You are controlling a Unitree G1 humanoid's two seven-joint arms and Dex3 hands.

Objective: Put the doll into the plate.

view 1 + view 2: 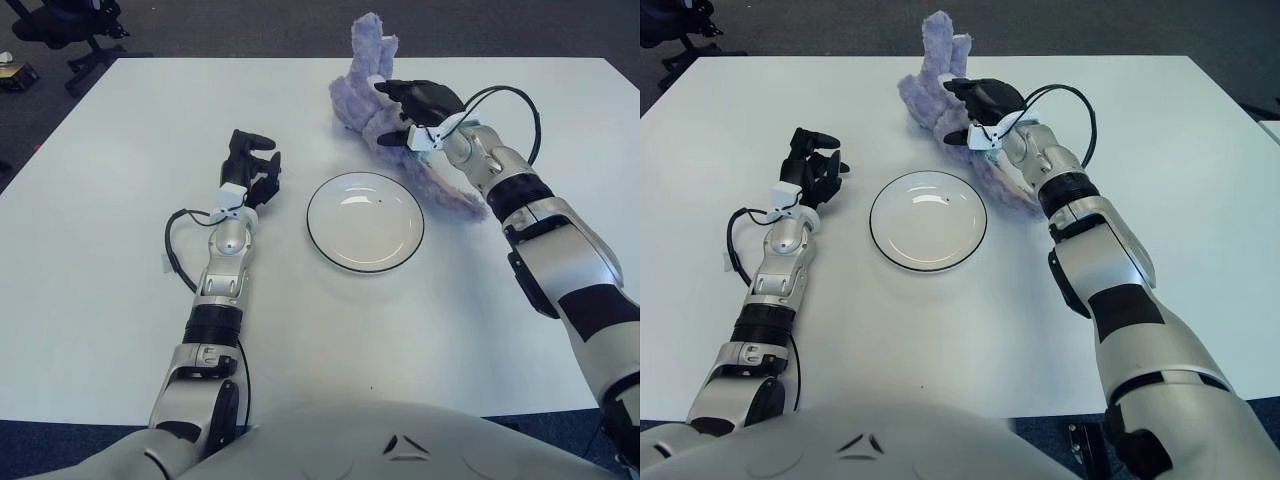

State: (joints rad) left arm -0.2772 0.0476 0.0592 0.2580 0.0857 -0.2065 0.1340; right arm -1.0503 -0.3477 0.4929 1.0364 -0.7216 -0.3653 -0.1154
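A purple plush doll lies on the white table at the back, just beyond and right of the plate, with its ears sticking up. My right hand is on the doll's right side, its dark fingers spread over the body and its thumb below, not yet gripping it. A white plate with a dark rim stands empty in the middle of the table, in front of the doll. My left hand shows to the left of the plate, its fingers curled and holding nothing.
A black office chair stands on the floor beyond the table's far left corner, with a small box on the floor near it. Black cables loop off both forearms, one by the left wrist.
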